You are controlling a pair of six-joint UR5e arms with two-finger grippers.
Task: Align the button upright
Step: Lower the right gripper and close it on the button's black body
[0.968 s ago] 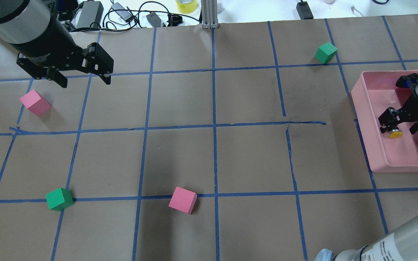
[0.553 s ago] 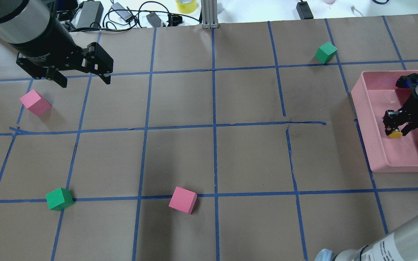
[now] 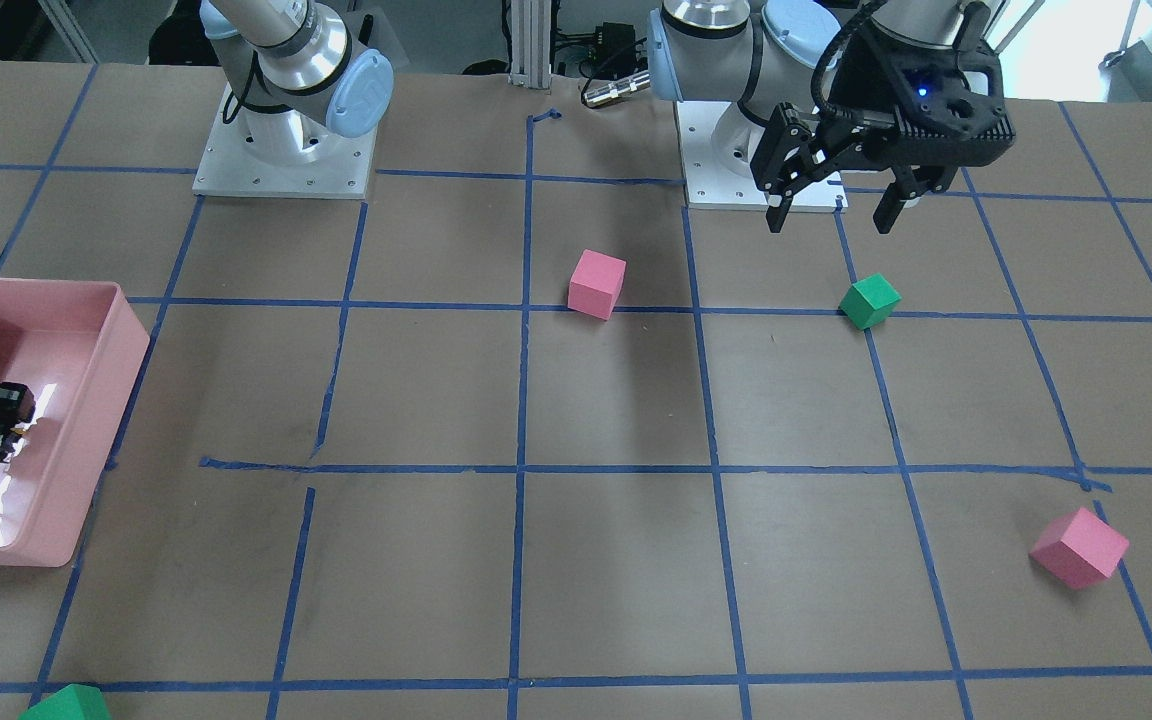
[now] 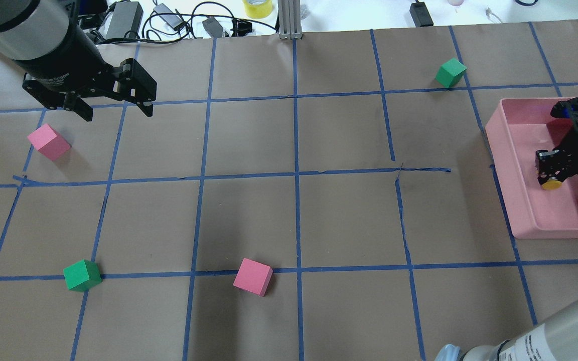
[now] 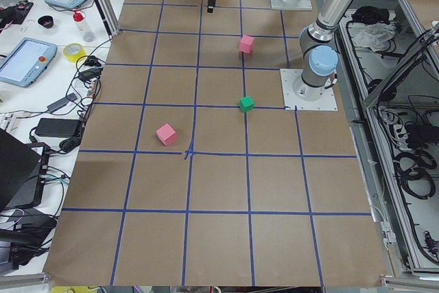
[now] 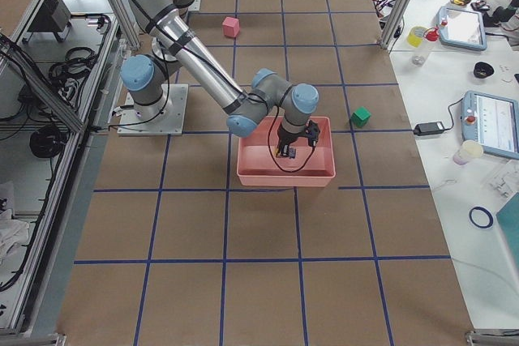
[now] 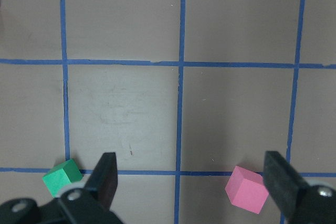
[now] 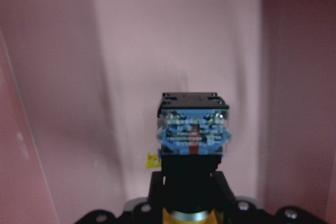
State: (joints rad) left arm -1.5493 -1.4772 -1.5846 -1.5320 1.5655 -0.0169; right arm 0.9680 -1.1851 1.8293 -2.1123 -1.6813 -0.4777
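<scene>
Right claw [image 4: 556, 170] is down inside the pink bin [image 4: 520, 215], close to the bin wall that faces the middle of the bench [image 4: 344, 215], with its jaws drawn in tight on the button [image 4: 551, 185]. From overhead, the button's yellow cap pokes out just below the black fingers. In the right wrist view the button [image 8: 194, 129] fills the centre: its base block with the bluish terminal face is uppermost, the black body is under it, and a sliver of yellow shows at the bottom edge, with the pink floor of the bin behind. Whether the button touches that floor I cannot tell. Left claw [image 4: 118, 114] hangs high above the bench's left area with its jaws spread wide and nothing between them. A pink cube [image 4: 48, 142] lies well away from it on the bench's far side. A green cube [image 4: 82, 275] and a second pink cube [image 4: 253, 277] sit along one blue tape line nearer the robot, well apart from each other. Another green cube [image 4: 451, 72] sits beyond the bin's far corner.
</scene>
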